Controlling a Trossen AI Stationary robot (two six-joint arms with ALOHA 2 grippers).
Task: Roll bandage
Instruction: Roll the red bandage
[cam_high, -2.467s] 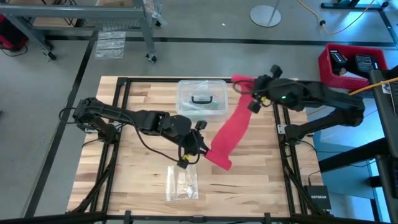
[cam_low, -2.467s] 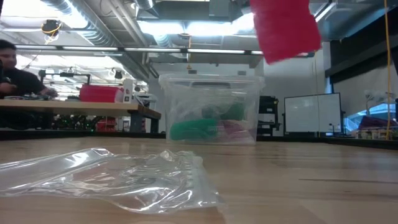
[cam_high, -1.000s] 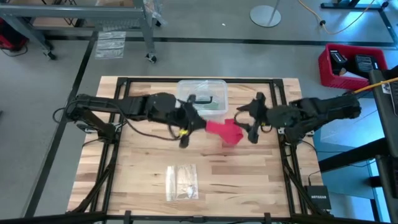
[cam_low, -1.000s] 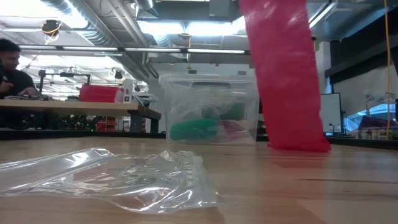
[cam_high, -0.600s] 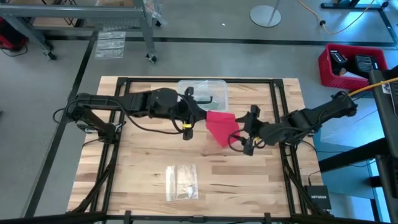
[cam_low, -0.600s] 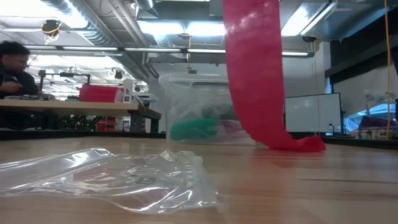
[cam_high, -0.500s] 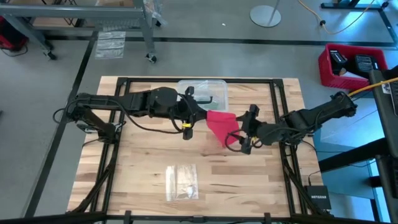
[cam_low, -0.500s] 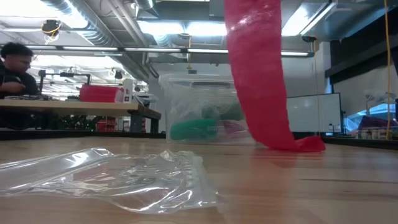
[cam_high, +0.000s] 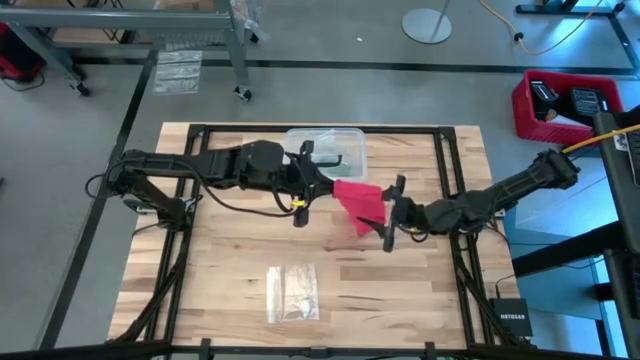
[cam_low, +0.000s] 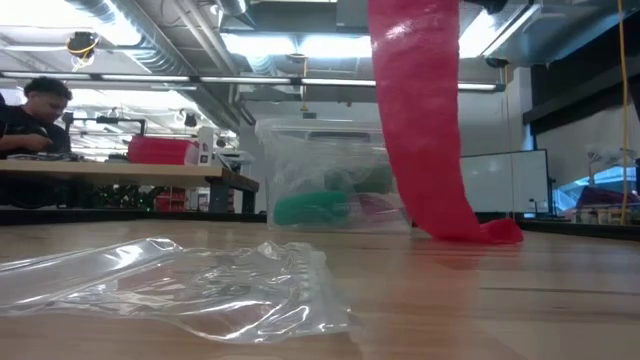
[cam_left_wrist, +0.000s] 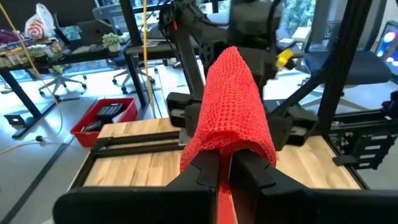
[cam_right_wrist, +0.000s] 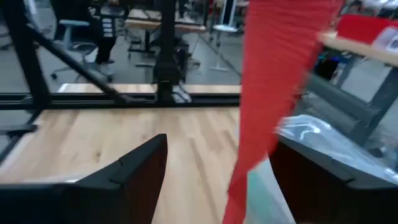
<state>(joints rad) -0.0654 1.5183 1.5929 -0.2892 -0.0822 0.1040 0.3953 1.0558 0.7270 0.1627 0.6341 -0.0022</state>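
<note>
Now the left gripper (cam_left_wrist: 225, 163) pinches the bandage (cam_high: 360, 203) high, its tail on the table, while the right gripper (cam_high: 390, 213), spread empty beside it, might snag the dangling strip.

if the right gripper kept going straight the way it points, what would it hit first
Most likely the hanging bandage. The right gripper is open and points toward the left gripper, with the red strip right ahead of it, though depth is hard to judge.
</note>
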